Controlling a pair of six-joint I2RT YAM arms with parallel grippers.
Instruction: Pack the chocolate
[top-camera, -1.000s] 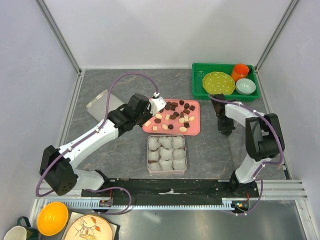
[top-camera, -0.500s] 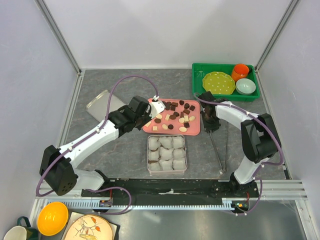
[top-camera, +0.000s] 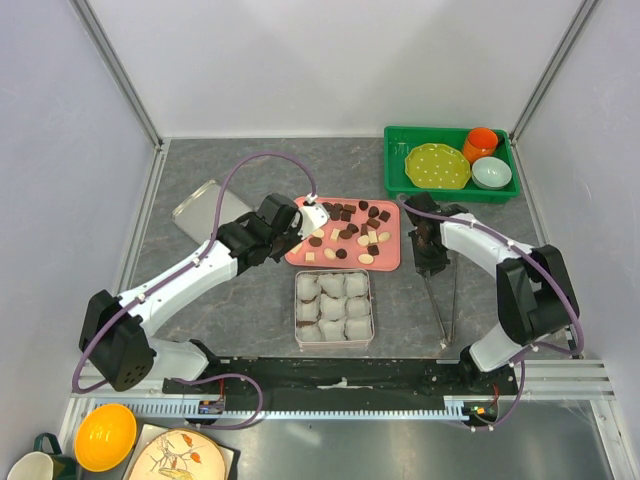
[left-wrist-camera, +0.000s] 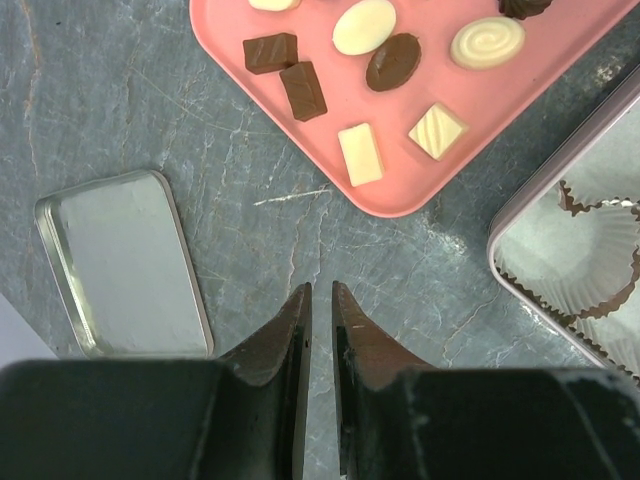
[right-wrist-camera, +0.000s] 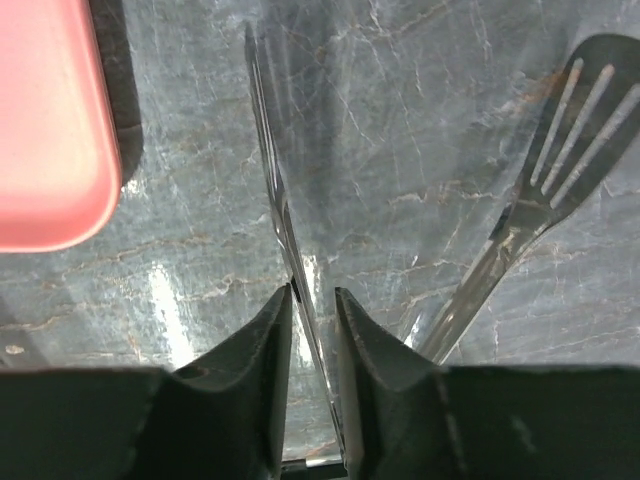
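Where the left wrist camera looks down, I get the chocolate (left-wrist-camera: 393, 62) up close: a dark oval beside a cream oval, a cream round with a swirl on top, a ridged cream square, a plain cream bar and two brown blocks. All of them lie loose on the pink tray (left-wrist-camera: 540, 70). From overhead those pieces are only dark and pale dots spread across the tray, but that view gives me the layout. The tray sits mid-worktop (top-camera: 330, 165), with the open tin (top-camera: 371, 300) of white paper cups (top-camera: 334, 307) just on its near side. The tin's lid (left-wrist-camera: 125, 260) lies off to the left, and a green crate (top-camera: 395, 172) stands at the far right.

My left tool (left-wrist-camera: 320, 290) hangs over bare worktop between lid and tray, its fingers a thin slit apart with nothing between them.

The right tool (right-wrist-camera: 312, 292) is low on the right of the tray, over metal tongs (right-wrist-camera: 280, 200) lying on the worktop. Only its own wrist camera shows one thin arm of the tongs running between the fingers, which stand slightly apart. The other arm, ending in a slotted blade, lies clear to the side. I cannot tell whether the fingers actually pinch that arm.
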